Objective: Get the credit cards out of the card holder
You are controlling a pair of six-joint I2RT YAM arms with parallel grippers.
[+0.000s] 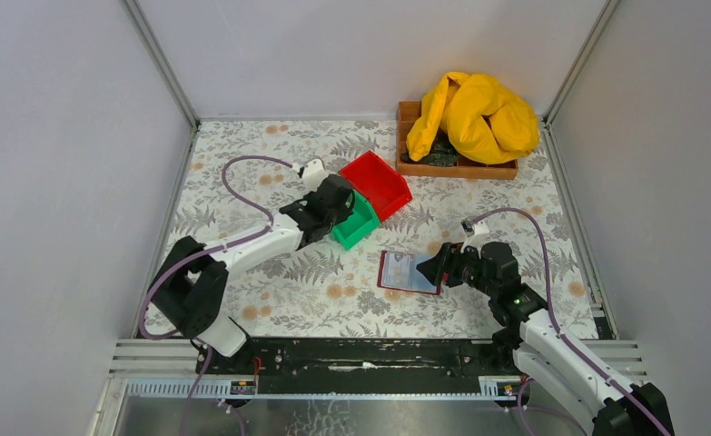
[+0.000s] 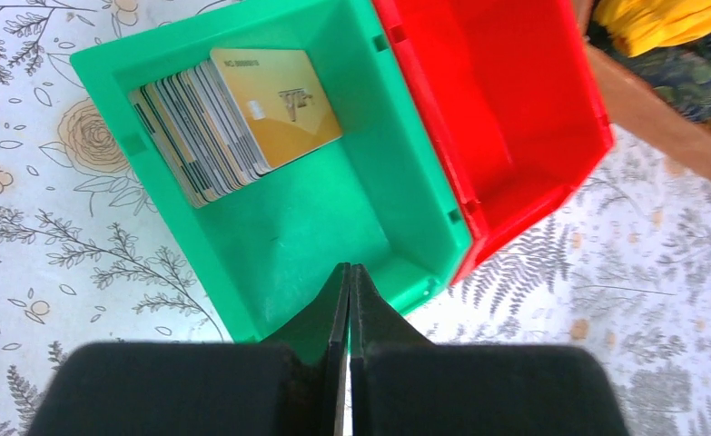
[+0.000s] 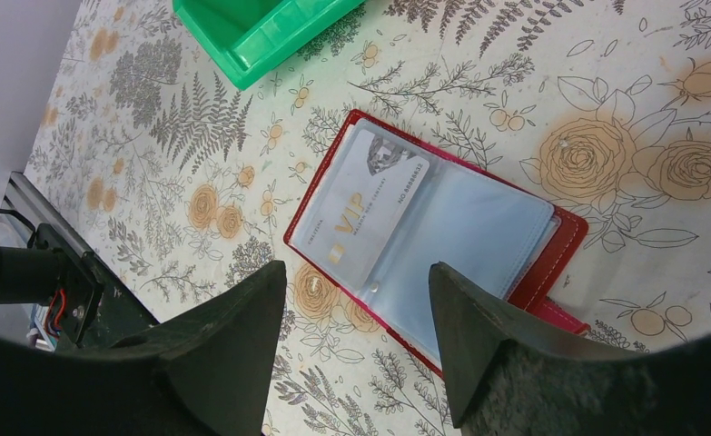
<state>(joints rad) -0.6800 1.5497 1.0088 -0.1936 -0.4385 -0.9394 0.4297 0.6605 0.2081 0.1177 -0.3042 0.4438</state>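
Right wrist view: the right hand (image 3: 356,272), fingers wide apart and empty, hovers over the open card holder (image 3: 478,227) flat on the bench (image 3: 606,82); a VIP card (image 3: 360,209) sits sleeved just beyond its fingertips. The card is best pinched at the sleeve mouth and drawn out flat. Farther off, the left hand (image 2: 349,272), closed on nothing, hangs above the green bin (image 2: 333,209), credit cards (image 2: 242,118) stacked ahead.

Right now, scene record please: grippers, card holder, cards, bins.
left gripper: shut, nothing in it, at the green bin's near rim
right gripper: open, empty, above the card holder
card holder: lying open and flat; one VIP card in a clear sleeve
credit cards: fanned stack inside the green bin, gold one on top
red bin: against the green bin, nothing visible inside
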